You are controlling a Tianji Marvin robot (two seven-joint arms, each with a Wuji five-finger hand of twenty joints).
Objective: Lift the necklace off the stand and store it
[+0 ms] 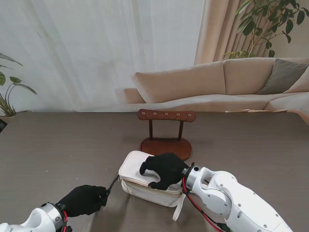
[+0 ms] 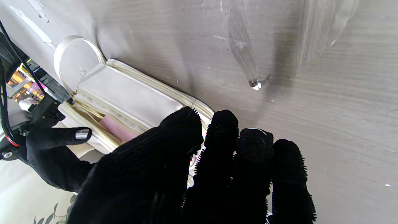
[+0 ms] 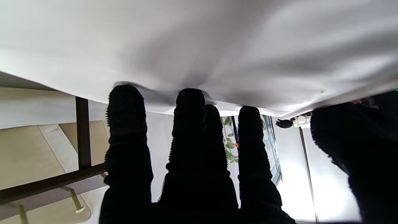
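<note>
The brown wooden necklace stand [image 1: 166, 116] stands at mid-table with nothing hanging on its pegs; its post [image 3: 82, 130] shows in the right wrist view. No necklace can be seen in any view. Just nearer to me lies a white pouch [image 1: 140, 169], its mouth partly apart with pink lining [image 2: 116, 129] showing. My right hand [image 1: 164, 170] lies on top of the pouch, fingers [image 3: 189, 124] pressed on the fabric, thumb at the opening. My left hand [image 1: 84, 199] is to the pouch's left, closed on a thin dark zipper pull [image 1: 112, 184] at its corner.
The pouch's white wrist strap [image 1: 179, 209] trails off its near right end. A beige sofa [image 1: 227, 84] and plants stand beyond the table's far edge. A small bright speck [image 2: 256, 84] lies on the grey table [image 1: 58, 145].
</note>
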